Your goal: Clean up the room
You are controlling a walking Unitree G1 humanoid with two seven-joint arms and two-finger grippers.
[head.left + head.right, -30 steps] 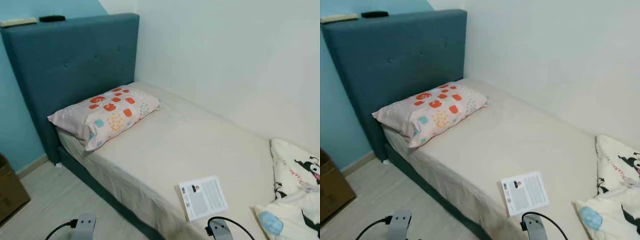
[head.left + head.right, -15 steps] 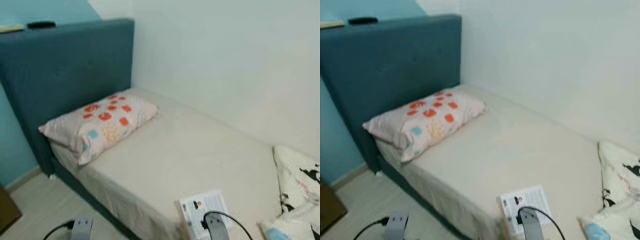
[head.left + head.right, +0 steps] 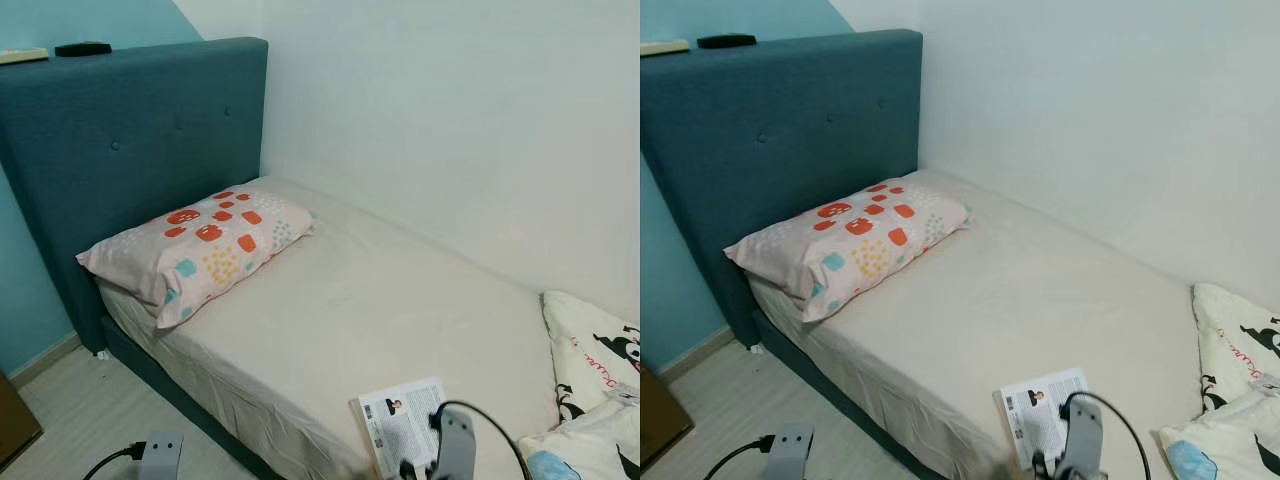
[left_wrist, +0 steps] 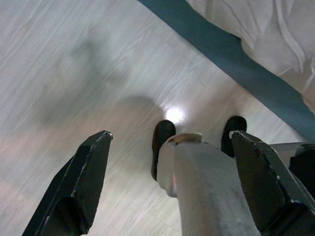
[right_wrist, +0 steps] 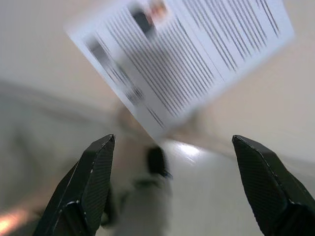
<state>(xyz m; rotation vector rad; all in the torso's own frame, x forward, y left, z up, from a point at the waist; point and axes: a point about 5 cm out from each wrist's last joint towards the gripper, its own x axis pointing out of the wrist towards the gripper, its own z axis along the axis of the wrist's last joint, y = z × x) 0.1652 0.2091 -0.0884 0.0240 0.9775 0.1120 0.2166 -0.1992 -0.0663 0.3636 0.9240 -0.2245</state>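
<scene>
Both end effectors gape: right end effector [image 5: 172,187] over the booklet [image 5: 182,59], left end effector [image 4: 172,184] over floor [image 4: 74,73].

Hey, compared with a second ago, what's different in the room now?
The right arm has come up and forward, bringing the right gripper, fingers open, over the booklet at the near edge of the bed. It holds nothing yet. The camera has shifted too, so the scene sits differently in view. The left gripper stays open over the floor; pillow and booklet lie as before.
</scene>
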